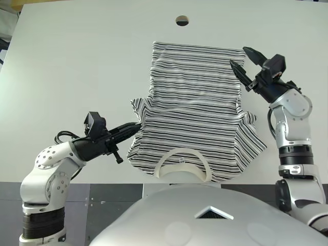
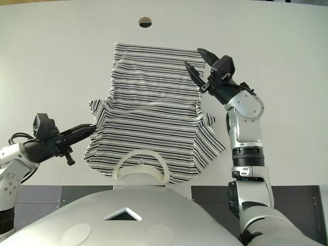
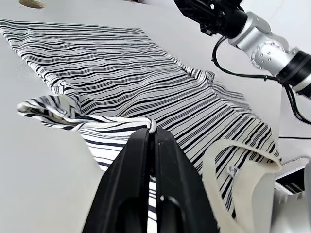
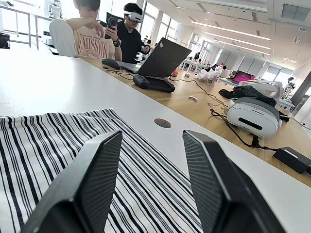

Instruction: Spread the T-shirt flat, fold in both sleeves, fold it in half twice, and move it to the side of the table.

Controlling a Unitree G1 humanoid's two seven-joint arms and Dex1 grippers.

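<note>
Pinching rumpled, striped T-shirt (image 1: 192,102): left fingers (image 3: 131,189)

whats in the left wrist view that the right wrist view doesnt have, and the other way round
Left wrist view, not the right wrist view: the left gripper shut on a fold at the T-shirt's edge, the white collar, and the right arm farther off. Right wrist view, not the left: the right gripper close up, open above the striped cloth, plus a laptop and a white headset on the wooden desk behind. Both: the striped T-shirt lying on the white table and the round hole in it.
</note>
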